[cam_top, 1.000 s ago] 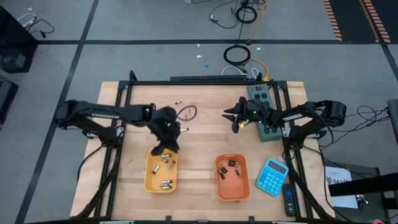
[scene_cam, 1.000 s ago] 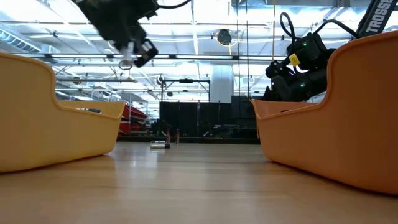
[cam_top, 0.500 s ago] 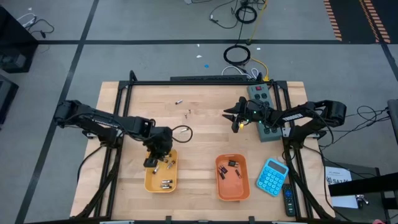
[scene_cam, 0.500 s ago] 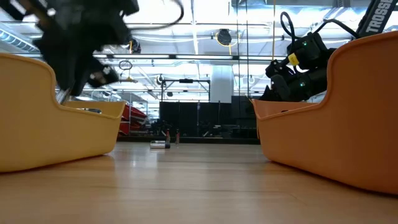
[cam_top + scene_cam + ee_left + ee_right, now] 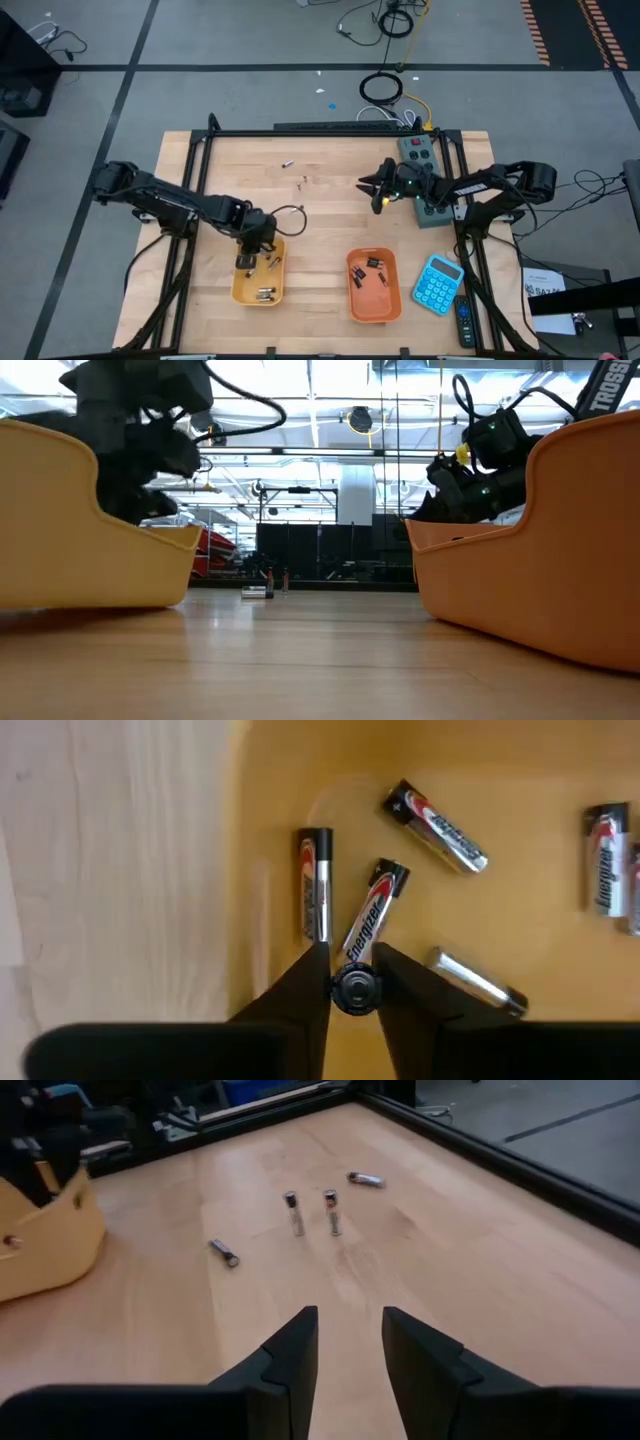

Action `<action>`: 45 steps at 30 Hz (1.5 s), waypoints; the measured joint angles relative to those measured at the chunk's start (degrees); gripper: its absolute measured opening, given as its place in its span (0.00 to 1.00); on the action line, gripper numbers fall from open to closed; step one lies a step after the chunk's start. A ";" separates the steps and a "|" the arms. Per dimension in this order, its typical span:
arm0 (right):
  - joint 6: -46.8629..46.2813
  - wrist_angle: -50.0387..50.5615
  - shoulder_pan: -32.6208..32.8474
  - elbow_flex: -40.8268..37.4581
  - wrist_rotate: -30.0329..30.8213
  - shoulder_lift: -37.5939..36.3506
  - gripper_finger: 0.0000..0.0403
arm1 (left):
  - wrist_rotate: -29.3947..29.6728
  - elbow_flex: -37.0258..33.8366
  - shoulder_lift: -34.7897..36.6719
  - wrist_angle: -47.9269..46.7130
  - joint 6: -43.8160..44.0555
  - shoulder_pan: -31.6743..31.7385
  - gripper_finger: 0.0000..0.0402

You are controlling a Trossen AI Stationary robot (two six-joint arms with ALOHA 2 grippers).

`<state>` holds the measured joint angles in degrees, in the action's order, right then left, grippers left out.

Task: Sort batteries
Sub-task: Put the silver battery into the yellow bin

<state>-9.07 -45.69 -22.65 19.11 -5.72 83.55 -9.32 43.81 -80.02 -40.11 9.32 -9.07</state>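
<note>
Pale wooden table [image 5: 330, 225], flat, matt and finely grained; on it the yellow tray [image 5: 244, 292], smooth moulded plastic with rounded corners and a raised lip, taken here as the landmark; just beside the yellow tray, toward the right arm's side, a like-shaped orange tray [image 5: 353, 292] with a few small dark batteries [image 5: 372, 265] inside; directly above the yellow tray and low within its walls, the left gripper [image 5: 355, 982], dark fingers pinched lightly on a single silvery battery [image 5: 356, 992], long axis pointing straight down into the tray so that only the round end shows; judged to be a grip about to slacken, with nothing needed but a drop straight down; under and around it, on the yellow tray's floor, more silvery cells [image 5: 437, 815], slim hard metal cylinders with glossy printed sleeves, lying flat at mixed angles and likely to roll; well apart from the yellow tray, beyond its far rim, the right gripper [image 5: 350, 1320] waiting, fingers parted with nothing between them; ahead of it, on bare wood, four loose batteries [image 5: 292, 1212], two standing on end, one lying at a slant and one crosswise, probably nearer this arm than the left.
</note>
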 joint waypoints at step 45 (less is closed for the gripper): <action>-8.88 4.96 16.01 0.00 17.77 0.00 0.26 | 10.93 16.20 -0.43 -0.81 -15.52 28.43 0.43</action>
<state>-17.95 -40.73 -6.63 19.11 12.05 83.55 1.60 60.01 -80.44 -40.92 -6.21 19.36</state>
